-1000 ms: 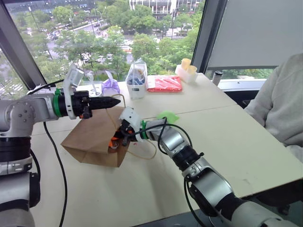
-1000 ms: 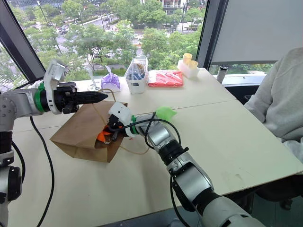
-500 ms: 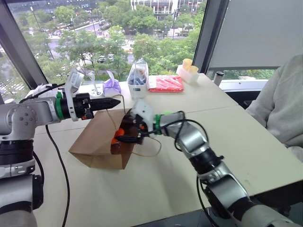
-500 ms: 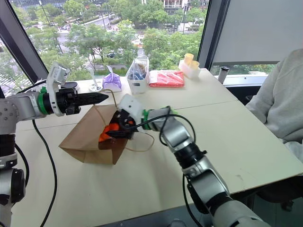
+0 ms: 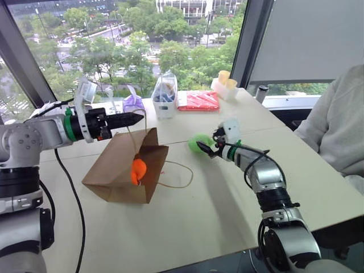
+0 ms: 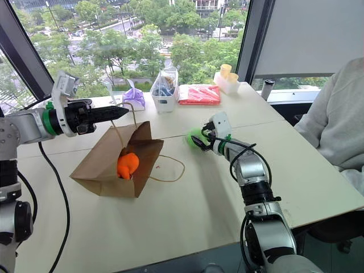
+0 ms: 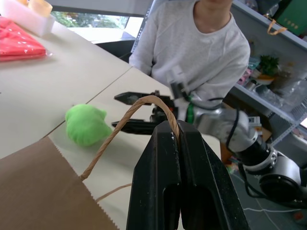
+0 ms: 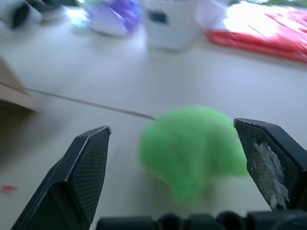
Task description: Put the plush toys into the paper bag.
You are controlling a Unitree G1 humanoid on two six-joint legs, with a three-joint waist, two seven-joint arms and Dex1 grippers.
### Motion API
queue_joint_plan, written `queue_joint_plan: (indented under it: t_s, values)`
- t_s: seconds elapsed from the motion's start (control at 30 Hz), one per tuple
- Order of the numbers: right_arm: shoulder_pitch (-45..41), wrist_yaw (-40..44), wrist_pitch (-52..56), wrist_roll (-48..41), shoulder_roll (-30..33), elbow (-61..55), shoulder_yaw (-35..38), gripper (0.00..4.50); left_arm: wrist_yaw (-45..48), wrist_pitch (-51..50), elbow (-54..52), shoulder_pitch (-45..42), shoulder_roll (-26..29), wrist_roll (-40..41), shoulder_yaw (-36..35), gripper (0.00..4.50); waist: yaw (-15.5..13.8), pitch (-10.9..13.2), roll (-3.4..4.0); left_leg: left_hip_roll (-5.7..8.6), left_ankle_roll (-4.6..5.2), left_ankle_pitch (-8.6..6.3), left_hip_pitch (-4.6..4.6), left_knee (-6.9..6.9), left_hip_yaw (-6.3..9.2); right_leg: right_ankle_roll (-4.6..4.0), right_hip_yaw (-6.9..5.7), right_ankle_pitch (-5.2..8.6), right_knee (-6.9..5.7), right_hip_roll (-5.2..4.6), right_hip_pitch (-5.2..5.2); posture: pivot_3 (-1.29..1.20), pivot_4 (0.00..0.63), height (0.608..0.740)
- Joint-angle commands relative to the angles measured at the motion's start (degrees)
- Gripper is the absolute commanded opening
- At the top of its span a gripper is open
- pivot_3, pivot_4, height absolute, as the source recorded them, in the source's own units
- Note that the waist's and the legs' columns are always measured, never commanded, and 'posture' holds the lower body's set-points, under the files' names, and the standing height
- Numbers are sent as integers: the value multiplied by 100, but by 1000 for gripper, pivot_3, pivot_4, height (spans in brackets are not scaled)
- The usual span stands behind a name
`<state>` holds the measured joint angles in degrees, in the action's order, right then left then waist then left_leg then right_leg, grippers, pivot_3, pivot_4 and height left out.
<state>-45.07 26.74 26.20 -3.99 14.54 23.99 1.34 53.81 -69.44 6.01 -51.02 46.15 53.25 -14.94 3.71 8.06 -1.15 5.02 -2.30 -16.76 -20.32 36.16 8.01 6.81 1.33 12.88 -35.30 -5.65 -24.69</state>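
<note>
Right gripper (image 5: 206, 146) has its fingers spread wide, nothing between them. It points across the table (image 5: 239, 187) toward the green plush toy (image 5: 198, 143), which lies on the tabletop straight ahead of it, just off the fingertips. The toy is a rounded lump with no clear long axis, so approach angle looks uncritical; the gap looks wider than the toy.

Right arm is clearly the nearer one. My read: the next move is a short push forward along the gripper's own line until the toy sits between the fingers, then close.

Further left, the orange plush toy (image 5: 138, 169) sits in the mouth of the paper bag (image 5: 116, 170), partly sticking out. The bag lies tilted on the table, mouth facing the right gripper's side. One loop handle (image 5: 177, 183) trails loose on the table.

Left gripper (image 5: 134, 119) is clamped on the other handle (image 7: 144, 103), holding that edge of the mouth raised.

View differences:
- Right wrist view: green toy centred between the two spread fingers (image 8: 85, 158), not yet touching either.
- Left wrist view: handle cord pinched between the closed fingers, plus the green toy and the right gripper beyond it.
- Head views: bag-to-toy layout.

Beyond, near the window: purple pouch (image 5: 133, 103), clear plastic bag (image 5: 164, 94), red packet (image 5: 197, 100). A person's sleeve (image 5: 335, 125) is at the table's right edge.
</note>
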Motion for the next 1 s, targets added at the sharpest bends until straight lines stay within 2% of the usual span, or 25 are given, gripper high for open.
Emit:
queue_joint_plan:
  t_s: [0.03, 0.17, 0.27, 0.37, 0.6, 0.67, 0.77, 0.9, 1.0]
  values:
    - [-535, -487, -544, 83, -162, 848, 107, 4439, -61, -8, -35, -168, 34, 168, -266, 0, 25, 0, 0, 0, 0, 0, -1, -1, 0, 0, 0, 0, 0, 0, 0, 0, 150, 740]
    - [-1342, -1102, -807, 54, -371, 2660, 343, 4439, -193, -56, -123, -110, 24, 256, -344, 0, 51, 0, 1, -1, 0, 0, 3, -3, -4, -1, 3, -1, 3, 1, 0, 0, 150, 740]
    - [-1734, -1102, -678, -543, -545, 3429, 967, 4439, -273, -74, -184, -44, 44, 306, -380, 0, 45, 0, 1, -2, 0, 0, 2, -5, 1, -1, 2, -1, 6, 1, 1, 0, 150, 740]
    - [-1890, -1147, -717, -673, -561, 3942, 1177, 3545, -341, -90, -234, 3, 41, 343, -412, 0, 31, 0, 1, -1, 0, 0, 1, -4, 7, -1, 2, -1, 6, 0, 9, 0, 150, 740]
    - [-2002, -983, -948, -770, -580, 4236, 1282, 56, -463, -100, -291, 64, 19, 392, -433, 0, 44, 0, 1, 1, 1, 0, 2, -1, 9, 1, 3, -3, 6, 1, 12, 0, 150, 740]
    - [-1989, -839, -1062, -751, -585, 4140, 1234, 56, -480, -102, -294, 66, 8, 397, -430, 0, 48, 1, 1, 0, 0, 0, 4, -2, 9, 1, 3, -3, 5, 3, 12, 0, 150, 740]
    - [-1845, -278, -1089, -909, -537, 3332, 1160, 56, -507, -109, -286, 42, -21, 427, -426, 0, 49, 1, 1, 0, 0, 0, 2, -1, 8, 2, 3, -3, 4, 3, 12, 0, 150, 740]
    - [-773, 1239, 638, -1297, 6, -24, 114, 56, -508, -92, -255, -15, -54, 470, -377, 0, 13, 1, 2, 1, 1, 0, -12, 1, 17, 3, 1, -3, 4, 1, 3, 0, 150, 740]
    - [-152, 1668, 1818, -1858, 484, -2029, -266, 56, -468, -58, -209, -34, -64, 449, -339, 0, 13, 0, 1, 2, 8, -5, -14, 2, 23, 3, -2, -4, 4, 1, 4, 0, 150, 740]
